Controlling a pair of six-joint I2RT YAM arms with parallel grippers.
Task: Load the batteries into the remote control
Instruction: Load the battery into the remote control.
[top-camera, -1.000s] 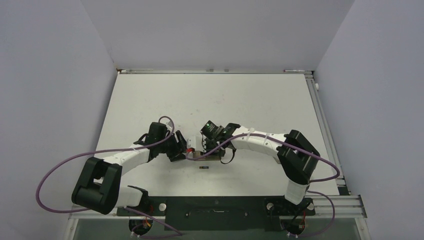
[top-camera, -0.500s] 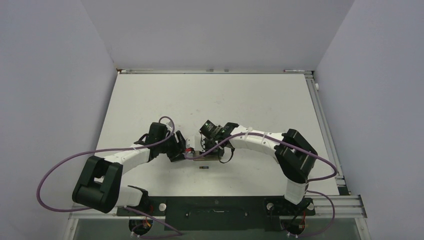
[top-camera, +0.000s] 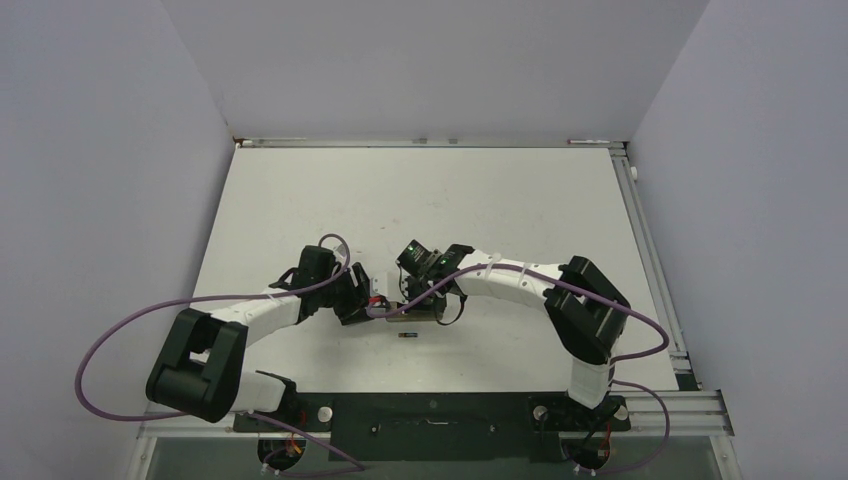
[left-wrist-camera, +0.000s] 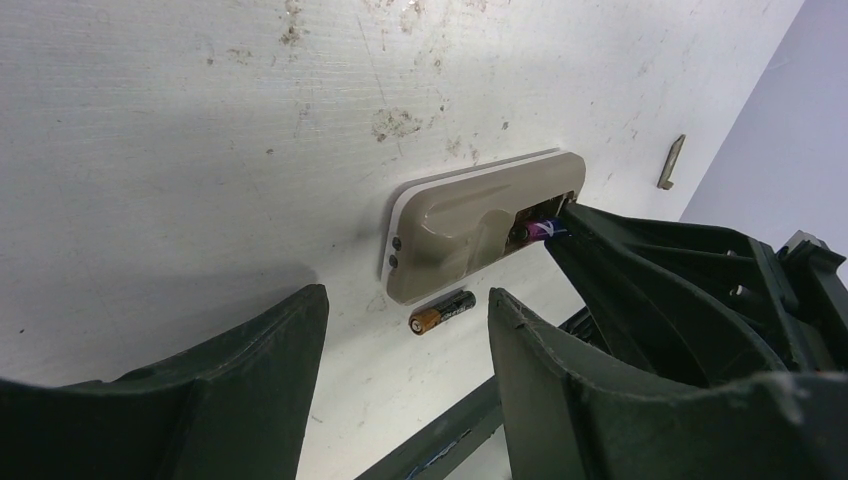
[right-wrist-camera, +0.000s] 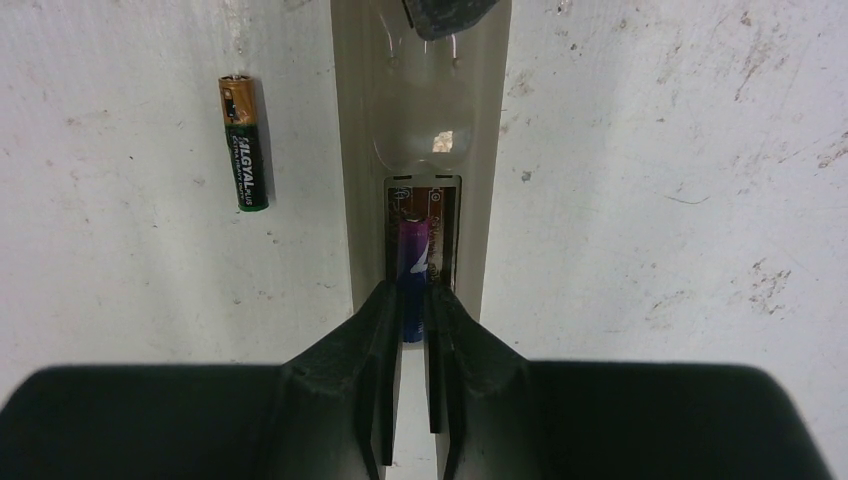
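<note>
1. The remote control (right-wrist-camera: 420, 100) lies back-up on the tabletop (right-wrist-camera: 650, 150), so its recess is exposed for loading.
2. The right gripper (right-wrist-camera: 412, 295) has its jaws clamped on the first battery (right-wrist-camera: 413, 250), nose in the recess, probably to seat it.
3. The left gripper (left-wrist-camera: 405, 300) hovers at the remote's end, jaws apart and empty.
4. Count: one remote and two batteries; the second battery (right-wrist-camera: 243, 143) lies just beside the remote.

I get even, diffuse overhead light; the table (top-camera: 520, 200) reads bright, with only soft shadows under the arms. In my left wrist view the left gripper (left-wrist-camera: 405, 296) fingers (left-wrist-camera: 230, 400) are blurred close up. A small glare spot sits on the remote control (right-wrist-camera: 440, 140).
</note>
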